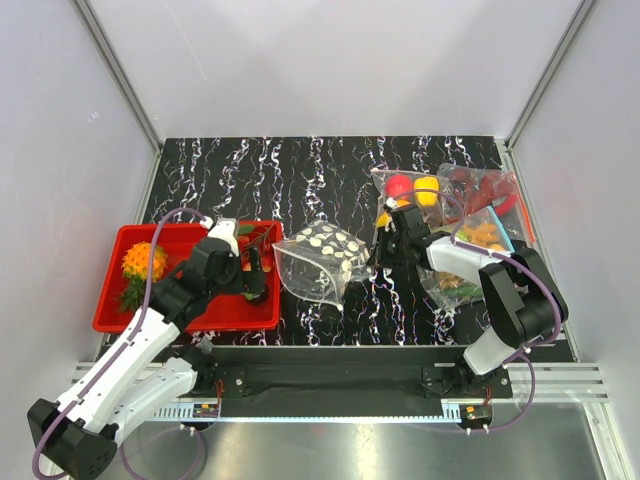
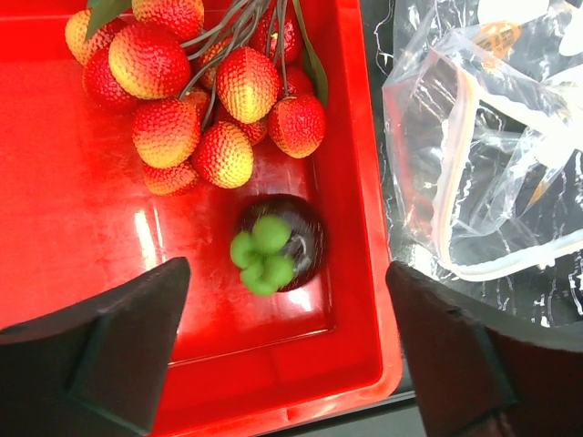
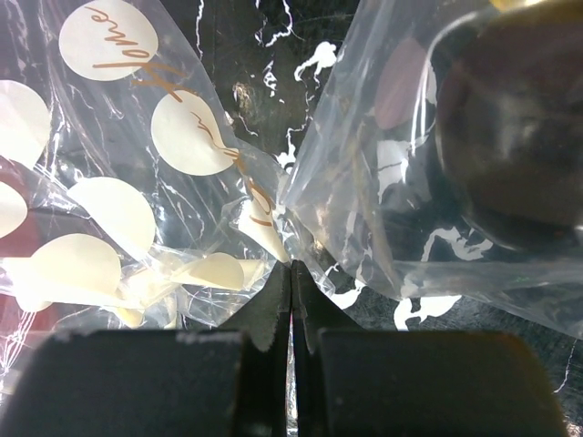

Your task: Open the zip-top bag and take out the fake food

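Now the black marbled table [image 1: 300,170] carries a red plastic tray [image 1: 110,300] at nine o'clock and the clear crinkly zip-top bag with white round dots [image 1: 320,262] near the centre. This bag is probably light, soft and slippery; its stiffer zip rim seems the best hold. At its three o'clock the right gripper [image 3: 291,273] is closed, pinching a fold of film. The left gripper [image 1: 255,272] hangs wide open over the tray, where the fake food lies: red-yellow cherry bunch [image 2: 209,100], orange bumpy fruit [image 1: 145,262], dark round green-topped fruit [image 2: 278,241]. The table shows through the bag, which looks empty.

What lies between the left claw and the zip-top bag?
The red tray's right wall, seen in the left wrist view: the open left claw hovers over the tray, the zip-top bag lies outside.
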Controlling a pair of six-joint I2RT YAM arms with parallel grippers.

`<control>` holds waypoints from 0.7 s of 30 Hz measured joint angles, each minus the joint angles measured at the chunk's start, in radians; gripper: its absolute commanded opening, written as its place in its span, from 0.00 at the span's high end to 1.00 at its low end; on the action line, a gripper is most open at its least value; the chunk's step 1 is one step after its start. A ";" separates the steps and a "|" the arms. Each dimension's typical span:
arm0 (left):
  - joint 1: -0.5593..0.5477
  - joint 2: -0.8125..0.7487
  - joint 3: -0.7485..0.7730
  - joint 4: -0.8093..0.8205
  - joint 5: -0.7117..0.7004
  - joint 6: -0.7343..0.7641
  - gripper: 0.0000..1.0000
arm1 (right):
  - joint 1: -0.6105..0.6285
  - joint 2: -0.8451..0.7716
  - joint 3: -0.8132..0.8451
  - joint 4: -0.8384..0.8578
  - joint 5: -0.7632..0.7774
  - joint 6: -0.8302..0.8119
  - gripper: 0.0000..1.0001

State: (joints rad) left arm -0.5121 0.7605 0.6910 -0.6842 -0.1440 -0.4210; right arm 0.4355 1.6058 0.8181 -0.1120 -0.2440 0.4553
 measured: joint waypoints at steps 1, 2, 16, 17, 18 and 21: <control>0.000 0.000 0.000 0.000 0.000 -0.002 0.01 | 0.000 0.000 0.002 0.000 0.000 0.000 1.00; 0.000 0.000 0.000 0.000 0.000 -0.002 0.01 | 0.000 0.000 0.005 -0.001 0.000 -0.001 1.00; 0.000 -0.049 0.029 -0.004 -0.076 -0.003 0.01 | 0.000 -0.065 0.076 -0.090 0.016 -0.068 0.55; 0.000 -0.052 0.041 -0.003 -0.084 -0.003 0.01 | 0.000 -0.084 0.082 -0.101 0.021 -0.076 0.45; 0.000 -0.053 0.056 -0.003 -0.093 -0.002 0.01 | 0.000 -0.101 0.089 -0.116 0.027 -0.084 0.39; 0.000 -0.045 0.108 -0.002 -0.113 -0.002 0.01 | -0.001 -0.160 0.109 -0.153 0.055 -0.100 0.04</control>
State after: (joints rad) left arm -0.5121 0.7151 0.7994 -0.6865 -0.2565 -0.4229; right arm 0.4347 1.4460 0.9272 -0.2649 -0.1890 0.3553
